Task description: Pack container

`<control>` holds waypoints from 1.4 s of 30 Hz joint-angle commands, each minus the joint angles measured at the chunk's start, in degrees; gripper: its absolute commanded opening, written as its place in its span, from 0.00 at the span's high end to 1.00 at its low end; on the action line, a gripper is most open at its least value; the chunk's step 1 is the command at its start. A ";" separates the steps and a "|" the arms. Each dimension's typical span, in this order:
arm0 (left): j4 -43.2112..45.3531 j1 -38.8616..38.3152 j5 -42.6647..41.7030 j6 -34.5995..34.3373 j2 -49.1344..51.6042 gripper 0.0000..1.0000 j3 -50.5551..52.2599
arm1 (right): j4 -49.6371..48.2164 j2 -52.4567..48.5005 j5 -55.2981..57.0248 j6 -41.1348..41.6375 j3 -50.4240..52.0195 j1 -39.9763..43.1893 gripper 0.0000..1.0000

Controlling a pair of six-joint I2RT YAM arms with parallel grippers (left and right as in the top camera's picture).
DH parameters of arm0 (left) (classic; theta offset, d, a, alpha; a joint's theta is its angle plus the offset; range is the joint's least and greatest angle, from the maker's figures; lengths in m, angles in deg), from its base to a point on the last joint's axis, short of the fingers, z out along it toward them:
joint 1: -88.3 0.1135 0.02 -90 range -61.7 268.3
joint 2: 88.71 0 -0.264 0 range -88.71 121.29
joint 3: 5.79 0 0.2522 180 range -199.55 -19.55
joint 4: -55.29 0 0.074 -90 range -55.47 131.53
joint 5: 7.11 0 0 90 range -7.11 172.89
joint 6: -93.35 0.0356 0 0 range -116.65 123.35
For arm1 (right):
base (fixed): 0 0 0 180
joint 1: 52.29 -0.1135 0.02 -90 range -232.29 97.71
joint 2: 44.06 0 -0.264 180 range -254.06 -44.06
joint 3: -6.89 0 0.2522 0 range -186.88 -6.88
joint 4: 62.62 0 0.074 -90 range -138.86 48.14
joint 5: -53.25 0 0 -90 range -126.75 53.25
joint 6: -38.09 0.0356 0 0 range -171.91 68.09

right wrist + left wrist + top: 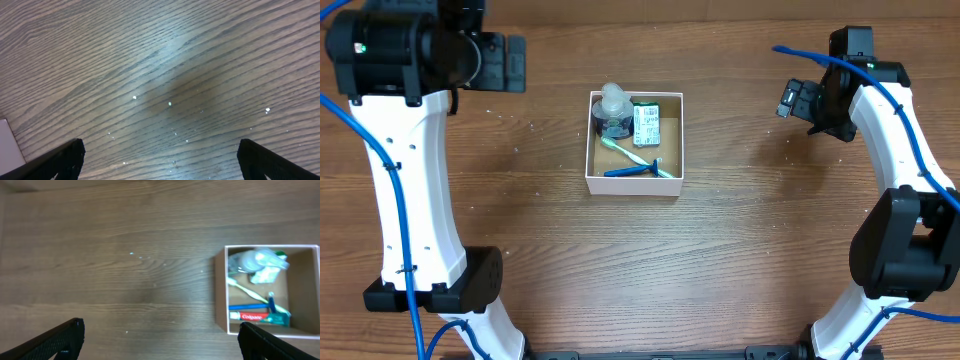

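The left claw [160,330] is nearest the lens. Its two dark fingers [55,340] stand wide apart with nothing between them, over bare bench [125,255], off to one side of the container [221,290]. The right claw [160,147] is likewise spread wide and empty above wood grain. The container sits at mid-bench between the two arms, well apart from both claws. Inside it lie a clear bottle [613,108], a green-and-white packet [646,124], a pale toothbrush [620,150] and a blue razor [630,171].

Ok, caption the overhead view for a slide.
Left gripper and right gripper open, apart from the container holding toothbrush, blue razor, green-white packet, clear bottle.
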 commanded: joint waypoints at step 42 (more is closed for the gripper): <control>56.24 7.52 -0.17 -0.28 -45.83 0.00 72.17 | -0.33 1.64 0.33 -0.17 -0.94 -0.20 0.00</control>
